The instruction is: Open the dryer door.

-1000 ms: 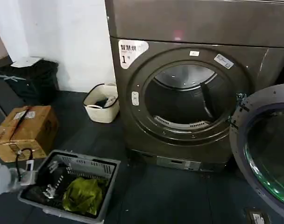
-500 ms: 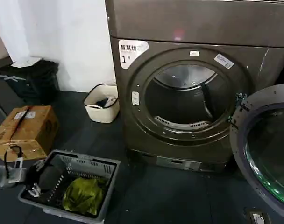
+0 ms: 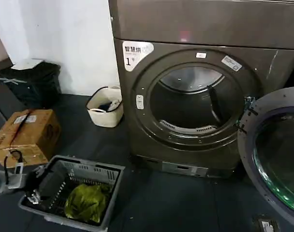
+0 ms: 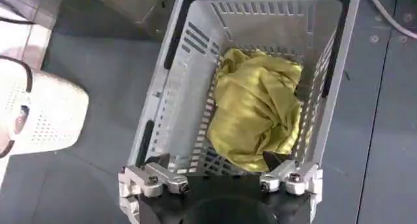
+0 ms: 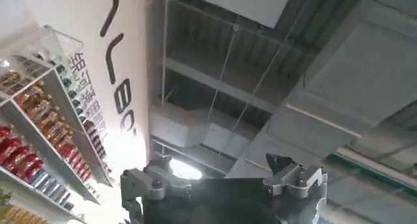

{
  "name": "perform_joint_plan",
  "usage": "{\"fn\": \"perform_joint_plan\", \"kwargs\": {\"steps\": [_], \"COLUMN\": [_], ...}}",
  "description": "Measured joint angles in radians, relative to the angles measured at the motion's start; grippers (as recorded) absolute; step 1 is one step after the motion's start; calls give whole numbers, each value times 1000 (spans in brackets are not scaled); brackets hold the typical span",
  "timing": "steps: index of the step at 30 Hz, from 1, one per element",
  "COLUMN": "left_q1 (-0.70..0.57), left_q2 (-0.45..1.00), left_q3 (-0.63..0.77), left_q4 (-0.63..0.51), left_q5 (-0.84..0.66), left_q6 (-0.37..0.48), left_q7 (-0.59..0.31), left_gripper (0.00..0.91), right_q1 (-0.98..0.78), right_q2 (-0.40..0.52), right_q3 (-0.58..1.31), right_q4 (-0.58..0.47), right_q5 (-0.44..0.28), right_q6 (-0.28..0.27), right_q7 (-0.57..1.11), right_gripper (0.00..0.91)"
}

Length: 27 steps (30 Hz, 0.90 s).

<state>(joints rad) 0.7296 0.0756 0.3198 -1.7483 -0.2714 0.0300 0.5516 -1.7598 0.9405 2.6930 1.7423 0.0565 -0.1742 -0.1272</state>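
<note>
The dryer [image 3: 263, 65] stands ahead, grey-brown with a white "1" label [image 3: 135, 52]. Its drum opening [image 3: 190, 108] is uncovered. The dryer door [image 3: 247, 145] is swung out to the right on its hinge, its dark inner side and greenish glass facing me. My left gripper [image 3: 37, 183] hovers low at the left, over the near end of a grey laundry basket [image 3: 115, 169]. In the left wrist view that gripper [image 4: 218, 168] is open, with nothing between its fingers. My right gripper [image 5: 220, 167] points up at the ceiling, open and holding nothing.
The basket [image 4: 176, 82] holds a yellow-green cloth [image 4: 257, 111] [image 3: 86, 200]. A cardboard box [image 3: 28, 133], a cream bucket [image 3: 106, 107] and a black bin [image 3: 31, 82] stand on the dark floor to the left. Open floor lies before the dryer.
My left gripper has drawn back to the left, from over the basket's inside to its near edge. The door and dryer have not moved.
</note>
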Motion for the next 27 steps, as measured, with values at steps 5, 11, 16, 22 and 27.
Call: {"fn": "perform_joint_plan", "kwargs": {"steps": [5,11,16,22,27], "left_q1": [4,8,8,9,9], "left_q2": [3,10,12,13,13], "left_q3": [-4,-4,-5,-5,-5], "left_q4": [-1,-2,-1,-2,-2], "left_q5": [0,8,14,21,25], "left_q6": [-1,0,-1,-4,-8], "left_q7": [6,18,20,28,32], "left_gripper": [907,907,907,907,907], "right_q1": [-2,-4,-4,-4,-4], "right_q2": [0,0,0,0,1], "right_q3": [2,5,5,6,7], "right_q4": [-2,-4,-4,-4,-3], "right_q5": [-1,-1,-1,0,0], "right_q6": [1,1,1,0,0], "right_q7": [0,0,0,0,0], "right_gripper": [907,907,907,907,907]}}
